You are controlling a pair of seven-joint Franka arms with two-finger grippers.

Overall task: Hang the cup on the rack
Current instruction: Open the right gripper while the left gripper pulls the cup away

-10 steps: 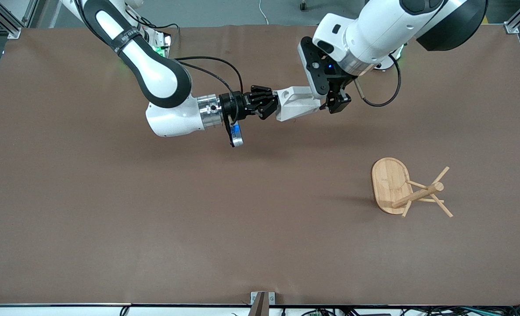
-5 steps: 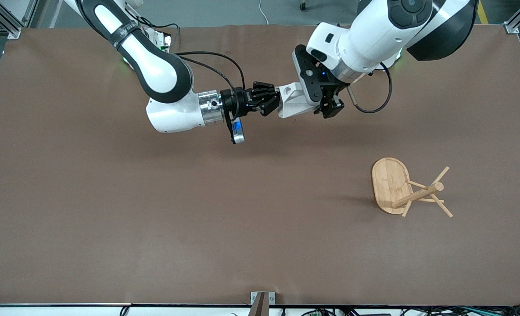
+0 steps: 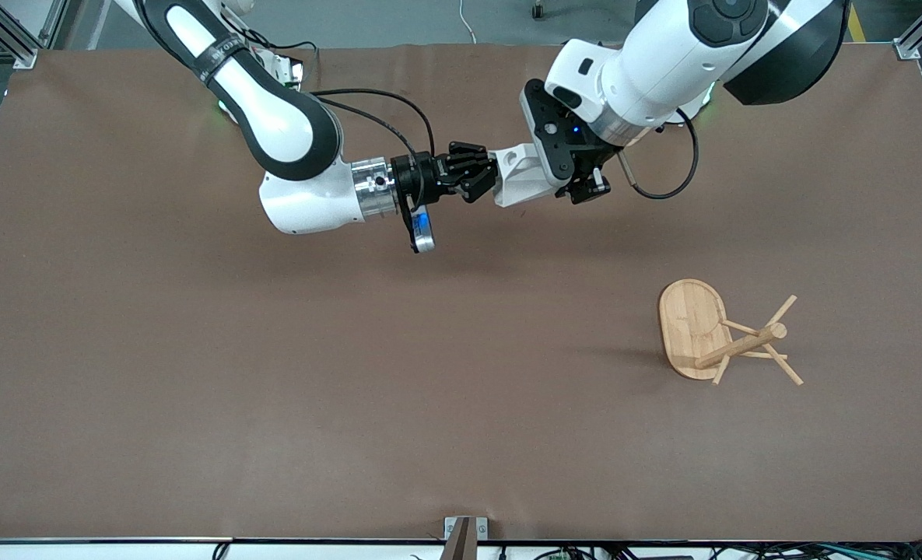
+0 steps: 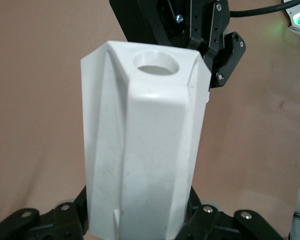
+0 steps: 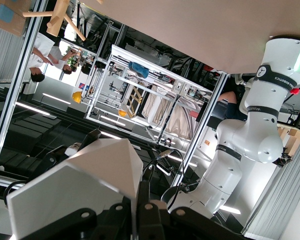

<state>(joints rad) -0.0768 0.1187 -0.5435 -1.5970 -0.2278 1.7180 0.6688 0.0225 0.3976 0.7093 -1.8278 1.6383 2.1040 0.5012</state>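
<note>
The rack (image 3: 721, 334) stands on the table (image 3: 274, 404) toward the left arm's end, nearer to the front camera than both grippers. Its oval base lies flat on the brown surface, and the post with its thin pegs rises from it. Nothing hangs on the pegs. A small part of the rack (image 5: 57, 17) also shows in the right wrist view.

Farther from the camera, over the middle of the table, the two grippers meet in the air with the cup (image 3: 524, 175) between them. The cup is up off the table and lies about level, its handle tab with the round hole pointing toward the right gripper.

The right gripper (image 3: 482, 175) comes in from the right arm's end and is closed on the handle end of the cup (image 5: 77, 187); its black fingers sit against the white facets.

The left gripper (image 3: 577, 183) comes down from above and has the other end of the cup. In the left wrist view its fingers (image 4: 65, 217) press on both sides of the cup (image 4: 142, 145), and the right gripper (image 4: 210, 42) is at the tab end with the hole.
</note>
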